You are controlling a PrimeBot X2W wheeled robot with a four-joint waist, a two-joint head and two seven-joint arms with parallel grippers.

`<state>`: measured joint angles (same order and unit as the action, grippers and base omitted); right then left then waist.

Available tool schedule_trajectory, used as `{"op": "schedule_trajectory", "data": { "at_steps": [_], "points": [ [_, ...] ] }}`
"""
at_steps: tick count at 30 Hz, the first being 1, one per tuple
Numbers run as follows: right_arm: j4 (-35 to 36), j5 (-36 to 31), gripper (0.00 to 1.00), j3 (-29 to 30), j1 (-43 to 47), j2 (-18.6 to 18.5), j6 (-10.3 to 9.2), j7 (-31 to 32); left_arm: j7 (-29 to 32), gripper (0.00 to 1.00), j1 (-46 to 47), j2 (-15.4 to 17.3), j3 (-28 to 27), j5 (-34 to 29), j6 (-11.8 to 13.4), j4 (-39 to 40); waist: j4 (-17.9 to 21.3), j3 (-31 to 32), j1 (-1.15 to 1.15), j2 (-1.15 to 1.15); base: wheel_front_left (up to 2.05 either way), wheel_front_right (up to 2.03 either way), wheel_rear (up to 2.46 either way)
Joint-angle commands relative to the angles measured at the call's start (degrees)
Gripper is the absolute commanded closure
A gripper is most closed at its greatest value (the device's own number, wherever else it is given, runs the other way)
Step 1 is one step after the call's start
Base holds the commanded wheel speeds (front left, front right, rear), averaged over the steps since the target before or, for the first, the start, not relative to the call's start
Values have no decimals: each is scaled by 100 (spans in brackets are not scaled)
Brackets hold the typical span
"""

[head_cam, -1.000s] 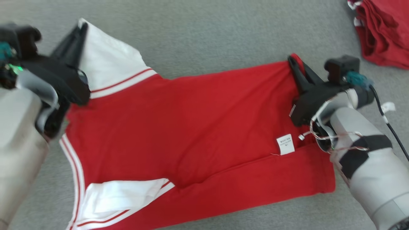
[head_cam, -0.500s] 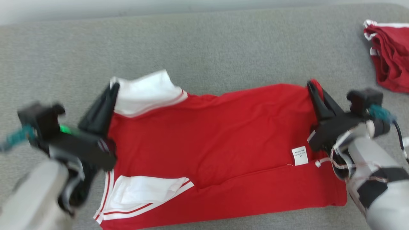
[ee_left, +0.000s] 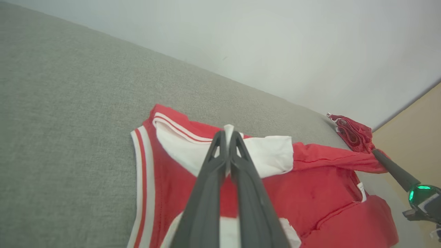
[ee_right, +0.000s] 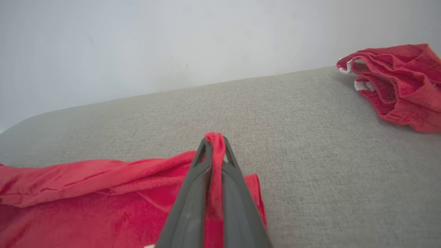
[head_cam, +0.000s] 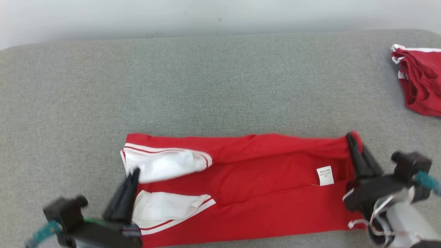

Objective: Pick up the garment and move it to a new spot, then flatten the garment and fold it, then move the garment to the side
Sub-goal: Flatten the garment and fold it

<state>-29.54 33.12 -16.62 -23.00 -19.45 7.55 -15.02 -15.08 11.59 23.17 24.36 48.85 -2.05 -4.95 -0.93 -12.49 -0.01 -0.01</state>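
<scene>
The garment (head_cam: 262,186) is a red shirt with white sleeves, lying lengthwise on the grey padded surface (head_cam: 206,86), its far edge doubled over toward me. My left gripper (head_cam: 135,172) is shut on the upper white sleeve; in the left wrist view a tip of white cloth sticks out between the closed fingers of the left gripper (ee_left: 228,132). At the other end, my right gripper (head_cam: 352,136) is shut on the red hem corner, and red cloth is pinched between the fingers of the right gripper (ee_right: 215,139). A white label (head_cam: 325,175) shows near the hem.
A pile of other red garments (head_cam: 420,82) lies at the far right of the surface, also visible as the red pile (ee_right: 396,86) in the right wrist view. A pale wall (head_cam: 220,13) runs behind the surface's back edge. Open grey surface lies beyond and left of the garment.
The head camera has pulled back and tilted up. Both grippers have drawn the garment's far edge toward me, so the upper white sleeve now lies over the red body and the garment looks narrower.
</scene>
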Motion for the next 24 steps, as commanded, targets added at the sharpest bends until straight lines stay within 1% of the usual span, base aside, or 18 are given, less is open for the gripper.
{"op": "schedule_trajectory", "data": {
  "at_steps": [1, 3, 4, 5, 6, 10, 12, 13, 15, 16, 18, 20, 24],
  "points": [
    [117, -51, 100, 11, 209, 59, -16, -12, -7, 100, -238, -103, -38, -54, -53, 11, 48, 45, 1, 1, 0, 0, 0],
    [224, -67, 100, 94, 358, 78, -16, -11, -7, 100, -419, -231, -132, -61, -69, -7, 87, 67, 1, 1, 0, 0, 0],
    [268, -76, 49, 111, 434, 103, -16, -11, -7, 100, -506, -280, -155, -77, -86, -36, 102, 80, 1, 1, 0, 0, 0],
    [300, -65, 0, 127, 503, 122, -16, -10, -8, 72, -556, -302, -208, -151, -80, -56, 108, 93, 1, 1, 0, 0, 0],
    [352, -47, 0, 156, 557, 122, -16, -11, -8, 0, -600, -328, -284, -254, -49, -61, 113, 108, 1, 1, 0, 0, 0],
    [586, 23, 0, 196, 727, 34, -16, -10, -8, 0, -762, -556, -747, -475, -79, -3, 136, 161, 1, 1, 0, 0, 0],
    [747, 53, 0, 251, 813, 10, -16, -11, -7, 0, -807, -640, -1049, -771, -78, 56, 139, 191, 1, 1, 0, 0, 0],
    [803, 77, 0, 271, 859, 3, -16, -10, -8, 0, -845, -690, -1177, -1020, -43, 99, 139, 207, 1, 1, 0, 0, 0],
    [794, 87, 0, 306, 956, -35, -16, -10, -7, 0, -900, -887, -1569, -1384, 32, 211, 138, 236, 1, 1, 0, 0, 0],
    [794, 87, 0, 306, 956, -35, -16, -10, -7, 0, -900, -887, -1569, -1384, 32, 211, 138, 236, 1, 1, 0, 0, 0],
    [593, 118, 0, 326, 995, -53, -16, -9, -5, 0, -952, -1023, -1952, -1914, 47, 340, 124, 269, 1, 1, 0, 0, 0],
    [364, 162, 0, 301, 966, -11, -16, 18, -5, 0, -1017, -1218, -2225, -2381, -24, 431, 102, 295, 1, 1, 0, 0, 0],
    [-78, 291, 0, 245, 894, 61, -16, 37, -5, 0, -1131, -1594, -2760, -3100, -187, 576, 58, 320, 1, 1, 0, 0, 0]
  ]
}}
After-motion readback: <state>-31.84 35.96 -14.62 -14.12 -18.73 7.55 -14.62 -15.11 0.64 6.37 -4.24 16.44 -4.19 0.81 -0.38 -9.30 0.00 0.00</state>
